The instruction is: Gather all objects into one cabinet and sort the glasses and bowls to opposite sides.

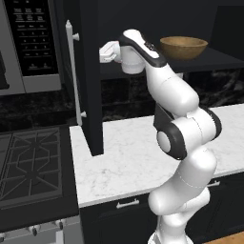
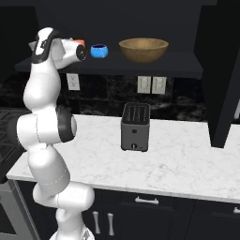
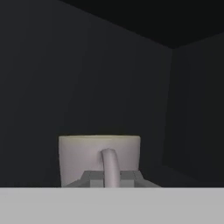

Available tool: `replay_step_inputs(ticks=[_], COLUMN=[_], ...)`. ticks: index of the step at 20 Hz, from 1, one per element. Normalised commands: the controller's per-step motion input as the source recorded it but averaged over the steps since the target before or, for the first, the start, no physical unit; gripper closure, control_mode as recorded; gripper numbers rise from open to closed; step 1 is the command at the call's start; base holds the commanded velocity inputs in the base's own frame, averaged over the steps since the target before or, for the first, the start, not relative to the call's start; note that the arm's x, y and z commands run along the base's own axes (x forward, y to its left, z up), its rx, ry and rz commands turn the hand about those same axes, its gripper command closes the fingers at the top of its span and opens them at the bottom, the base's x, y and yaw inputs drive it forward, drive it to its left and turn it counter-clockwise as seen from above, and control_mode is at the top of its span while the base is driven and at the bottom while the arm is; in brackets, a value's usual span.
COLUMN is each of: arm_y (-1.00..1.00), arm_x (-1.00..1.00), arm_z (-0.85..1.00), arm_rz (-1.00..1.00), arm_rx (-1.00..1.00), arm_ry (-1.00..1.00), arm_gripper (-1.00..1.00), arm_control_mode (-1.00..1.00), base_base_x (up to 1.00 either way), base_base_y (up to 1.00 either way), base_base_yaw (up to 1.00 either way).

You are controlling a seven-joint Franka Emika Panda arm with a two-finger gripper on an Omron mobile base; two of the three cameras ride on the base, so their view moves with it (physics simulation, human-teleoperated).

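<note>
Black kitchen, white marble counter (image 2: 187,159) with a toaster (image 2: 135,127) on it. My arm reaches up onto the dark shelf (image 2: 154,65) of the open cabinet (image 1: 90,71). From the hand camera, I see the gripper (image 3: 110,177) pinched on the handle of the pale mug (image 3: 99,159), standing upright at the shelf's left end with empty wall behind. Just right sits the blue cup (image 2: 99,50), then the wooden bowl (image 2: 143,49), apart from both.
</note>
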Motion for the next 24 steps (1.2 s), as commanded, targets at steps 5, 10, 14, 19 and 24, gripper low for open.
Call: replay_step_inputs(ticks=[5, 10, 14, 19, 24], arm_y=[0.0, -0.04, -0.21, -0.18, -0.01], arm_x=[0.0, 0.0, 0.0, -0.01, -0.06], arm_z=[0.0, 0.0, -0.01, -0.04, -0.33], arm_rz=[0.0, 0.0, 0.0, 0.0, 0.0], arm_rx=[-0.03, 0.0, 0.0, 0.0, 0.0], arm_ry=[0.0, 0.0, 0.0, 0.0, 0.0], arm_gripper=[1.0, 1.0, 1.0, 1.0, 1.0], arm_control_mode=[-1.0, -1.0, -1.0, -1.0, -1.0], base_base_x=[0.0, 0.0, 0.0, 0.0, 0.0], base_base_y=[0.0, 0.0, 0.0, 0.0, 0.0], base_base_yaw=[0.0, 0.0, 0.0, 0.0, 0.0])
